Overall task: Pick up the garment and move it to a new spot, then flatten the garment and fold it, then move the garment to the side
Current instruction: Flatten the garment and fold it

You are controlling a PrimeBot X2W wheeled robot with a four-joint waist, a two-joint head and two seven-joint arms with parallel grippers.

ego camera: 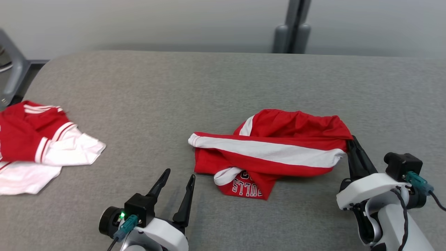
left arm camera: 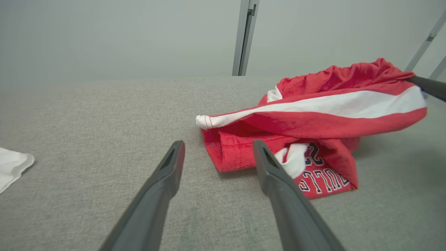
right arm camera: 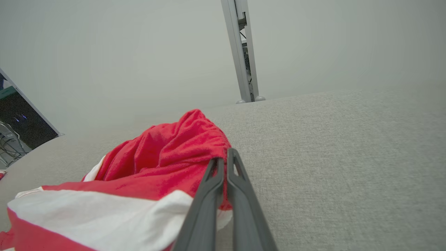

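The garment [ego camera: 271,150] is a crumpled red piece with a broad white stripe and black-edged white lettering, lying mid-table. My right gripper [ego camera: 351,142] is shut on its right edge; in the right wrist view its fingers [right arm camera: 224,164] pinch red cloth [right arm camera: 167,157]. The garment's right side looks slightly lifted off the table in the left wrist view [left arm camera: 331,111], where one dark finger of the right gripper [left arm camera: 428,87] enters from the right. My left gripper [ego camera: 178,177] stands open near the front edge, just left of the garment, holding nothing; its fingers [left arm camera: 170,167] frame the garment's near-left corner.
A second red and white garment [ego camera: 38,146] lies at the table's left edge; a white corner of it [left arm camera: 12,167] appears in the left wrist view. The grey table [ego camera: 223,80] stretches wide behind and to the right. A grey post [ego camera: 292,28] stands beyond the far edge.
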